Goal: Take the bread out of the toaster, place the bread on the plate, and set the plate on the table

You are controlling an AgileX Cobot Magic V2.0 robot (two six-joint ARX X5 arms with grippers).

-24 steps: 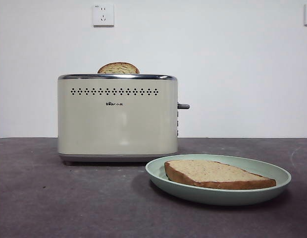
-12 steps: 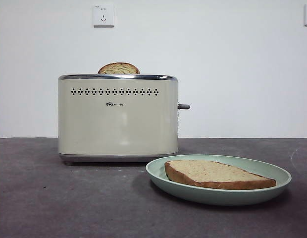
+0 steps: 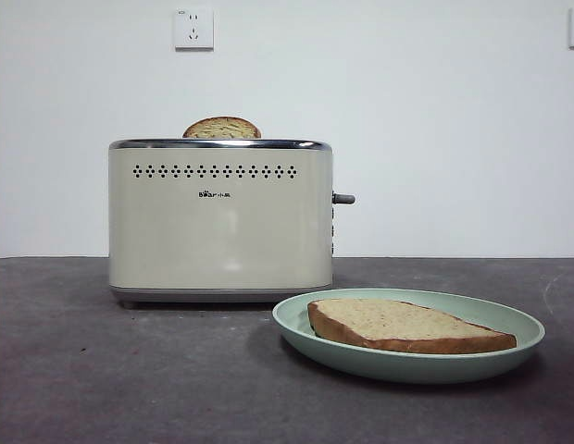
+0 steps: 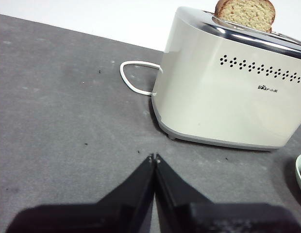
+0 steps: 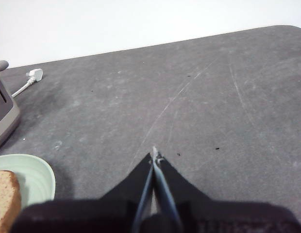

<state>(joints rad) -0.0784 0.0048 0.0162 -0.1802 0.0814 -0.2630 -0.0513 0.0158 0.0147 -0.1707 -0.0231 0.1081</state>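
Front view: cream toaster (image 3: pixel 220 220) upright on dark tabletop (image 3: pixel 102 370), grey lever (image 3: pixel 343 198) on its side, second slice (image 3: pixel 222 128) with domed top standing up out of the slot; mint-green plate (image 3: pixel 296 321) resting on the tabletop just in front of and beside the toaster, bread (image 3: pixel 407 325) lying flat inside it, crust toward the camera; white wall socket (image 3: pixel 193 28) on the wall above; no arm visible. Left wrist view: left hand (image 4: pixel 153 158) clenched, jaw tips pressed together, empty, poised over bare tabletop near the toaster's front corner and apart from it; white cord (image 4: pixel 133 80) looping on the tabletop beside the toaster; plate rim just visible at the picture's edge. Right wrist view: right hand (image 5: pixel 154 154) clenched, jaw tips meeting, empty, over bare scuffed tabletop; plate and an end of the bread off to one side, well apart from the tips; white plug (image 5: pixel 34 74) lying unconnected beyond the toaster's end.
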